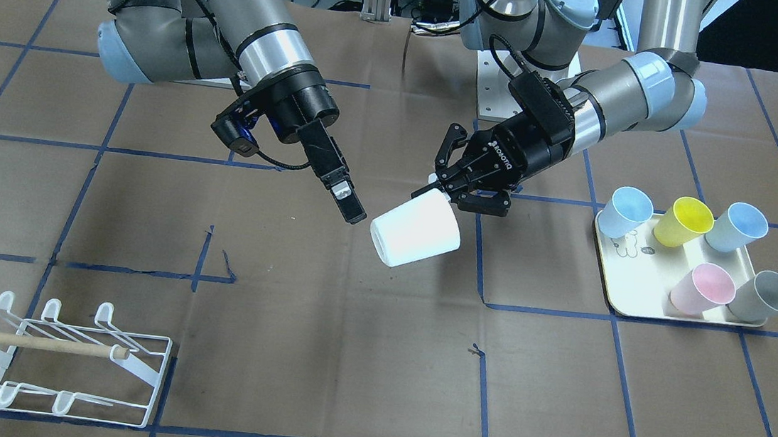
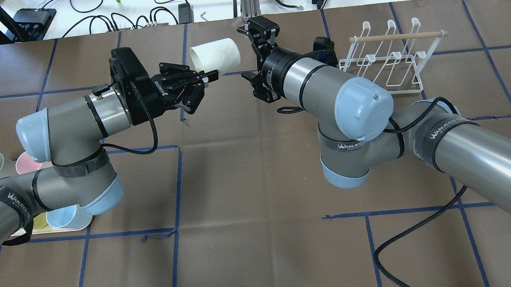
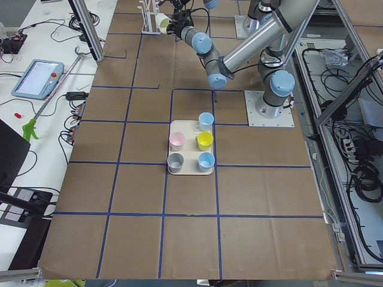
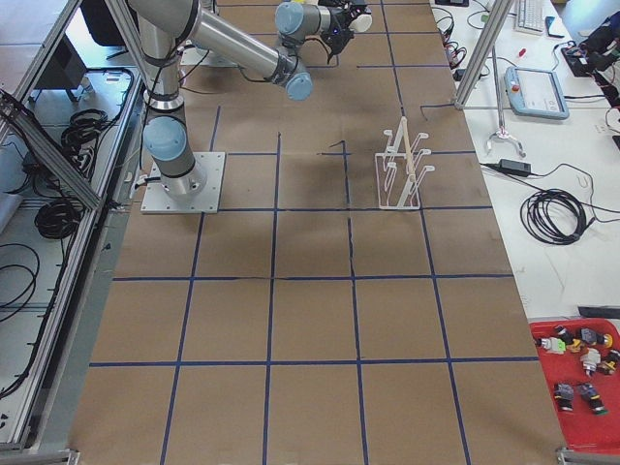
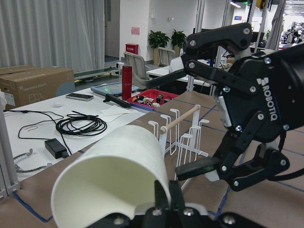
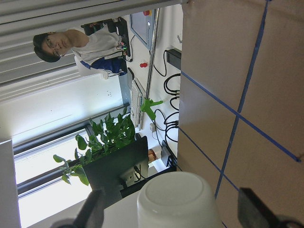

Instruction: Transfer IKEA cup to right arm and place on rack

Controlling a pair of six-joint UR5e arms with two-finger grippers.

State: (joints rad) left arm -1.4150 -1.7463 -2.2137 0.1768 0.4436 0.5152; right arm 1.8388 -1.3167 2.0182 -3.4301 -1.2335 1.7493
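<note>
The white IKEA cup (image 1: 416, 232) hangs in the air on its side over the middle of the table. My left gripper (image 1: 438, 193) is shut on its rim, also seen from overhead (image 2: 208, 77). The cup's closed base points at my right gripper (image 2: 247, 53), which is open. In the right wrist view the base (image 6: 178, 199) sits between its blurred fingers (image 6: 92, 209). The left wrist view shows the cup (image 5: 114, 175) and the open right gripper (image 5: 178, 123) just past it. The white wire rack (image 1: 54, 357) (image 2: 391, 57) with its wooden dowel stands near my right arm.
A cream tray (image 1: 638, 299) on my left side holds several coloured cups: pale blue, yellow, blue, pink and grey. Brown paper with blue tape lines covers the table. A black cable trails from my right arm (image 2: 401, 249).
</note>
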